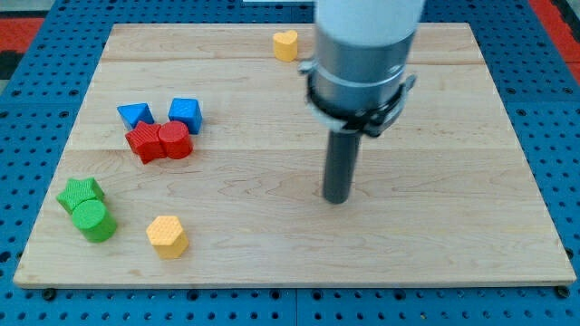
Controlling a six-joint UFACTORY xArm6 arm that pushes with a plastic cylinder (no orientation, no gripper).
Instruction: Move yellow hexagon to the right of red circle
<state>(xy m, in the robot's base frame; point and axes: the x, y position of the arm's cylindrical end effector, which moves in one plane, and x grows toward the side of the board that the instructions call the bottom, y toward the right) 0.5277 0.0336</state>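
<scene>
Where the wooden board (272, 263) lies on the blue pegboard surface (36, 100), the arm's grey cylindrical housing (362, 54) descends from the view's top and ends in a straight dark rod. The rod carries no jaws, so there is nothing to open or close; its tip (336, 199) rests on bare wood right of the board's centre, touching no block.

The yellow hexagon (168, 236) sits near the board's bottom edge toward the view's left, well apart from the tip and below the red pair. The red circle (175, 140) — a short cylinder — stands in the left half, touching a red block of irregular, star-like outline (144, 143) on its left.

Just above the red pair lie two blue blocks: a blue triangle (135, 115) to the left and a blue cube-like block (186, 113) to the right, the latter just above the red circle.

At the lower left, a green circle (94, 220) touches a green block of irregular shape (80, 194) just above it — both left of the yellow hexagon.

A yellow heart (286, 43) sits alone at the board's top edge, left of the housing.
</scene>
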